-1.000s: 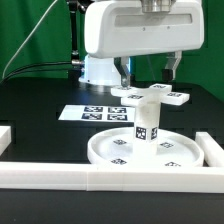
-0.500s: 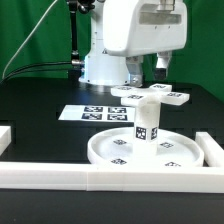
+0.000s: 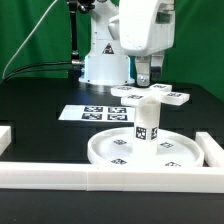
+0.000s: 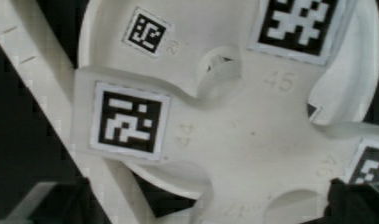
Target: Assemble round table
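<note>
The big round rimmed disc point(image 3: 140, 150) lies flat near the front rail. The short thick leg point(image 3: 146, 122) stands upright on its middle. The cross-shaped foot piece point(image 3: 152, 95) rests flat on top of the leg, tags facing up. My gripper point(image 3: 146, 80) hangs just above the foot piece's far side, fingers pointing down, open and holding nothing. The wrist view is filled by the foot piece point(image 4: 239, 130) and its square tags, seen from close above. My fingers hardly show there.
The marker board point(image 3: 92, 113) lies flat on the black table at the exterior view's left of the leg. A long white rail point(image 3: 100, 178) runs along the front and another point(image 3: 212, 148) at the exterior view's right. The arm's base point(image 3: 100, 65) stands behind.
The hand has turned about its vertical axis above the foot piece. The fingers stood wide apart side by side; now they appear close together. The furniture parts have not moved.
</note>
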Controlling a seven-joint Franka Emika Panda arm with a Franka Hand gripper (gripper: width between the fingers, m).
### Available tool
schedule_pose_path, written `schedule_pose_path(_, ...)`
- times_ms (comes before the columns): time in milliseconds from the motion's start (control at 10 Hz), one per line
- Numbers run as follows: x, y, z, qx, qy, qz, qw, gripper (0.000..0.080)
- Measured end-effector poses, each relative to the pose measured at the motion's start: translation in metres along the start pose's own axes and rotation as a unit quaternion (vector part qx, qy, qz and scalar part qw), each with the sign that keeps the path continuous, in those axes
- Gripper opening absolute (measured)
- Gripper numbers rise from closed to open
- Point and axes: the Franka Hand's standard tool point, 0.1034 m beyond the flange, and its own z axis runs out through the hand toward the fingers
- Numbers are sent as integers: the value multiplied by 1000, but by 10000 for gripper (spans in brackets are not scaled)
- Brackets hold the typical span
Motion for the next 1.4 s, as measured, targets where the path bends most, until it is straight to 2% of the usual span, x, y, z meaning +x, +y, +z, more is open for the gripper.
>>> schedule_pose_path(200, -6, -2, 6, -5, -3, -101, 995, 649)
schedule_pose_path(500, -5, -8, 9, -1, -12, -184, 983, 649)
schedule_pose_path(1400, -4, -18, 29, 16, -19, -184, 983, 649)
